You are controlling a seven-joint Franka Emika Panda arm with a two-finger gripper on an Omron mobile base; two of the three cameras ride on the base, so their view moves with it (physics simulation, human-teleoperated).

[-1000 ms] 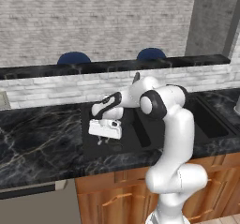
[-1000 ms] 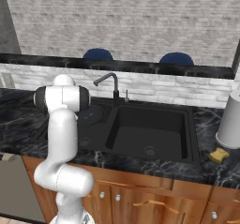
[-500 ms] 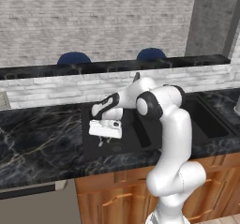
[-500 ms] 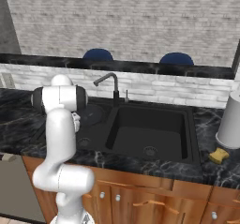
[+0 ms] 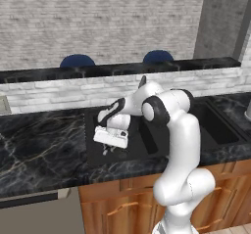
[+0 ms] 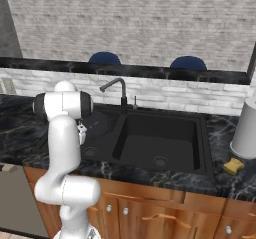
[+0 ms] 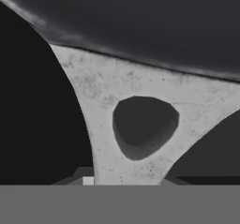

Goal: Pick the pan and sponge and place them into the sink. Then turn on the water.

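Pan (image 6: pixel 97 124) down in left basin of sink (image 6: pixel 165 128), its light grey handle (image 7: pixel 136 124) right before gripper (image 5: pixel 109 150). Cannot tell whether jaws pinch handle. Sponge (image 6: pixel 233 166) on counter (image 6: pixel 230 183) right of sink, beside grey canister (image 6: pixel 246 130).

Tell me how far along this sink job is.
Done: the pan is in the left basin of the sink. In hand: the tool hangs at the pan's grey handle; grip unclear. Left: the sponge lies on the counter, and the faucet is dry.
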